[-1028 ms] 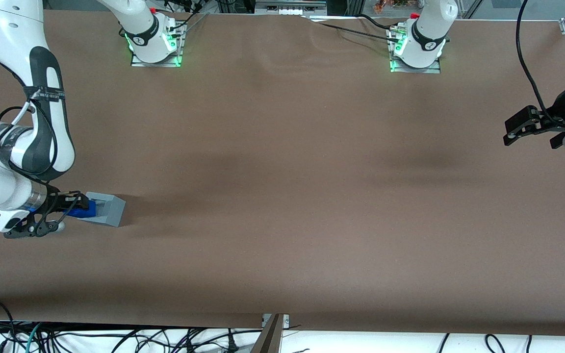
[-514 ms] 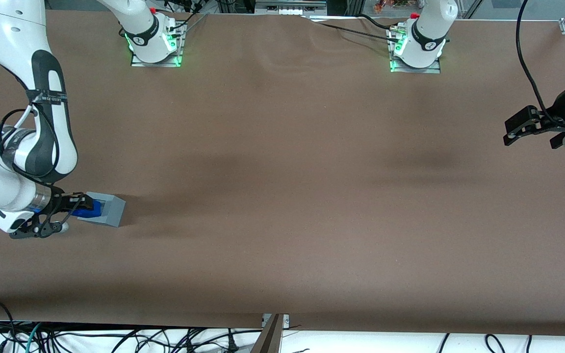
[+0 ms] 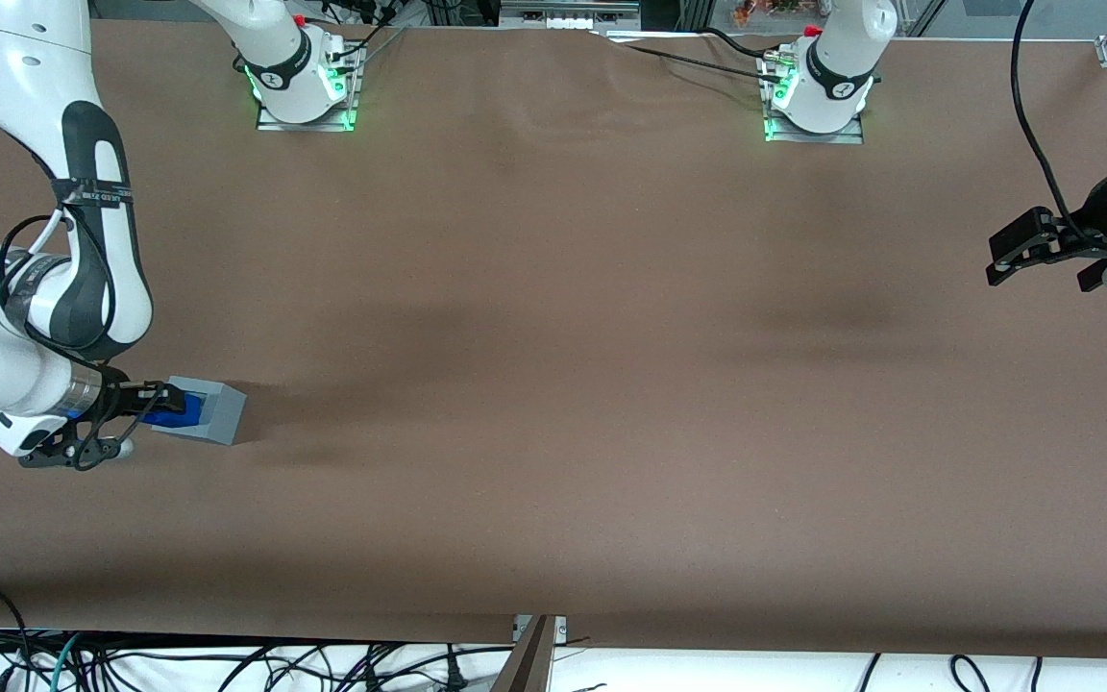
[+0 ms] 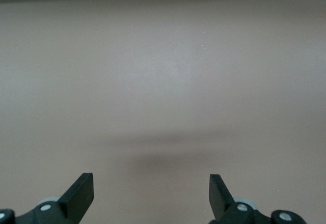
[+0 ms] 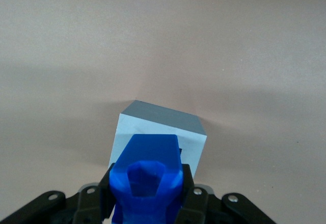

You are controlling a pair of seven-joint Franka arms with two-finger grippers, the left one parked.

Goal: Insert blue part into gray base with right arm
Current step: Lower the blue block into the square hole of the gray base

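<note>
Right arm at the working end: its gripper is clamped on the blue part, held right over the gray base. Around it, a plain brown table, with cables along the 6 o'clock edge.

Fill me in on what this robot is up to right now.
The right arm is fitting a blue part into a gray base that sits on the brown table, toward the working arm's end. Its gripper is shut on the blue part and holds it right over the base's top. Whether the part is seated in the recess cannot be told.
</note>
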